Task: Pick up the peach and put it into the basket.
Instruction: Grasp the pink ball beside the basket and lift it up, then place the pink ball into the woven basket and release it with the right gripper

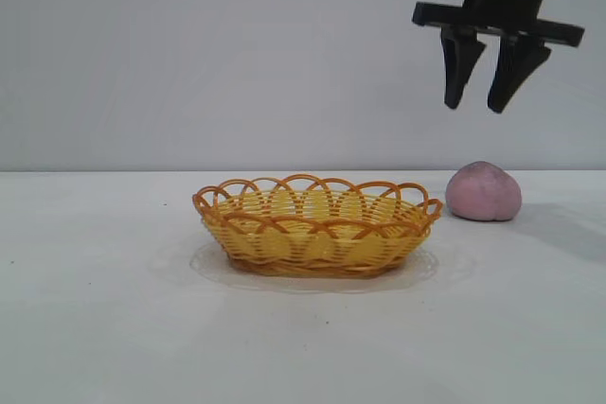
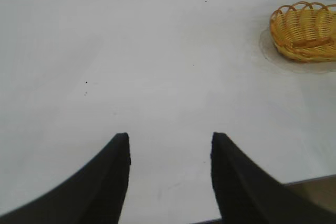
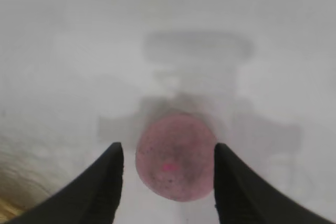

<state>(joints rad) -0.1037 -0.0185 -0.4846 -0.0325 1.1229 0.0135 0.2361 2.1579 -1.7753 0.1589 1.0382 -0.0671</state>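
Right wrist view: the peach [image 3: 176, 157] lies on the white table [image 3: 63, 77], centred below the spread, empty jaws of the right gripper [image 3: 168, 153]. Descend straight, straddling it evenly before closing. The basket [image 1: 317, 226] waits just beside. The left gripper [image 2: 170, 148] hovers apart, jaws spread and empty.

The exterior camera sits low and level, close to the basket [image 1: 317, 226], facing the rear wall; the left wrist camera looks obliquely across the table from well away from the basket [image 2: 305, 31], while the right wrist camera looks steeply down beside it, sharing the peach [image 3: 175, 163] with the exterior view.
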